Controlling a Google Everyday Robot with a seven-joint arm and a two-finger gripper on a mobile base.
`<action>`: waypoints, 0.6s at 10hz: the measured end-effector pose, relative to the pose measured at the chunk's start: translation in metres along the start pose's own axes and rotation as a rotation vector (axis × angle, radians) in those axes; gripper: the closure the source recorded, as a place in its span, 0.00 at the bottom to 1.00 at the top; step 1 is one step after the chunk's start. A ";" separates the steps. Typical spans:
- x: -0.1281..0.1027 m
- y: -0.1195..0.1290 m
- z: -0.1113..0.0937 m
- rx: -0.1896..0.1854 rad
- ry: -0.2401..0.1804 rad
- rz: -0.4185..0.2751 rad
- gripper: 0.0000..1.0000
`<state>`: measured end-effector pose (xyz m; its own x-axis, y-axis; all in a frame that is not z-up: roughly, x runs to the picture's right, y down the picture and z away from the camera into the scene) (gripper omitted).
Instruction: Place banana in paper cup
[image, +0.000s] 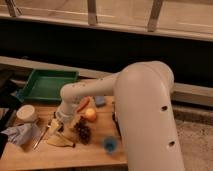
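The banana (60, 141) is pale yellow and lies flat near the front left of the wooden table. The white paper cup (26, 112) stands upright at the table's left edge, up and left of the banana. My gripper (56, 122) hangs at the end of the white arm, just above the banana and right of the cup. A pale yellow patch shows right at the gripper. I cannot tell whether it is part of the banana or whether the gripper touches it.
An orange carrot (83, 104), an apple (90, 114) and dark grapes (82, 131) lie right of the gripper. A small blue cup (109, 144) stands at the front. A blue sponge (100, 101), a green tray (47, 84), a grey cloth (17, 134) and a silver utensil (42, 136) are nearby.
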<state>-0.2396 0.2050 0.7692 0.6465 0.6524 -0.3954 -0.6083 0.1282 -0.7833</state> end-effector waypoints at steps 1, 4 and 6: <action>0.000 0.002 0.006 -0.012 0.011 0.002 0.34; -0.001 0.020 0.022 -0.039 0.031 -0.010 0.34; 0.003 0.020 0.038 -0.060 0.045 -0.003 0.43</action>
<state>-0.2676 0.2377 0.7703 0.6692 0.6178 -0.4129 -0.5783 0.0841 -0.8115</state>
